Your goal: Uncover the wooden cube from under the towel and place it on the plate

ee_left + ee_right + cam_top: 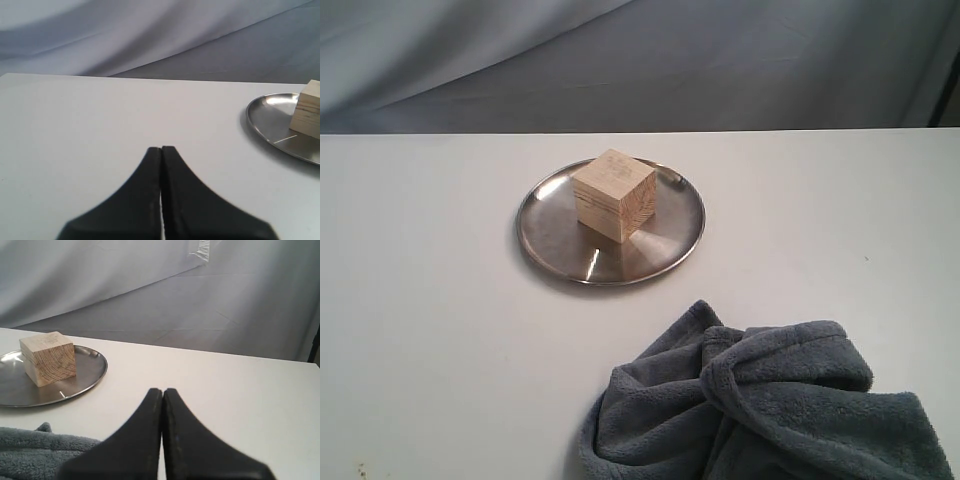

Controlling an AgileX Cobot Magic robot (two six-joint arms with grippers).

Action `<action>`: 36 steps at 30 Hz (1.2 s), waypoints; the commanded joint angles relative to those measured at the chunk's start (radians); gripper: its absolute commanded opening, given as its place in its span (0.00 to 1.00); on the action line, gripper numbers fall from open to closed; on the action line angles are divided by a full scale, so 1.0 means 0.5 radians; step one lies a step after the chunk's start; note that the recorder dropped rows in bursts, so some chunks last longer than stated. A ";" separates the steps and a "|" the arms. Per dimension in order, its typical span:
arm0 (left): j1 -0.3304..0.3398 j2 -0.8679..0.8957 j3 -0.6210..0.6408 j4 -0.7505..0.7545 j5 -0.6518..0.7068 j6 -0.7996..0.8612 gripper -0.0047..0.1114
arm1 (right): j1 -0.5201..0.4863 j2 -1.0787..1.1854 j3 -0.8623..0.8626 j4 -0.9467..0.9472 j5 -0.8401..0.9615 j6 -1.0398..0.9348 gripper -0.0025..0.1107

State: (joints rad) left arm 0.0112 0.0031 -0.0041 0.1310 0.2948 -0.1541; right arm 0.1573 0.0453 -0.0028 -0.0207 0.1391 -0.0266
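The pale wooden cube [614, 194] stands uncovered on the round steel plate [548, 230] in the middle of the white table. A crumpled blue-grey towel [770, 405] lies apart from the plate at the front right. Neither arm shows in the exterior view. In the left wrist view my left gripper [161, 149] is shut and empty over bare table, with the plate [270, 112] and cube [308, 109] off to one side. My right gripper [163, 390] is shut and empty too, with the towel [35, 452], plate [90, 367] and cube [48, 358] beyond it.
The white table [420, 330] ends at a far edge just behind the plate. A grey fabric backdrop [640, 60] hangs behind it.
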 commanded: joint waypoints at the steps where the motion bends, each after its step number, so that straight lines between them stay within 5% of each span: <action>1: -0.009 -0.006 0.008 -0.001 -0.015 0.000 0.04 | -0.016 -0.011 0.006 0.017 0.048 0.003 0.02; 14: -0.009 -0.006 0.008 -0.001 -0.015 0.000 0.04 | -0.032 -0.017 0.006 -0.065 0.342 -0.007 0.02; 27: -0.009 -0.006 0.008 -0.001 -0.015 0.000 0.04 | -0.412 -0.017 0.006 -0.039 0.342 0.002 0.02; 36: -0.009 -0.006 0.008 -0.001 -0.015 0.000 0.04 | -0.484 -0.017 0.006 -0.039 0.342 0.002 0.02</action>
State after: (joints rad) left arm 0.0112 0.0031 -0.0041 0.1310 0.2948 -0.1541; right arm -0.0788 0.0432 -0.0028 -0.0394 0.3123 -0.0266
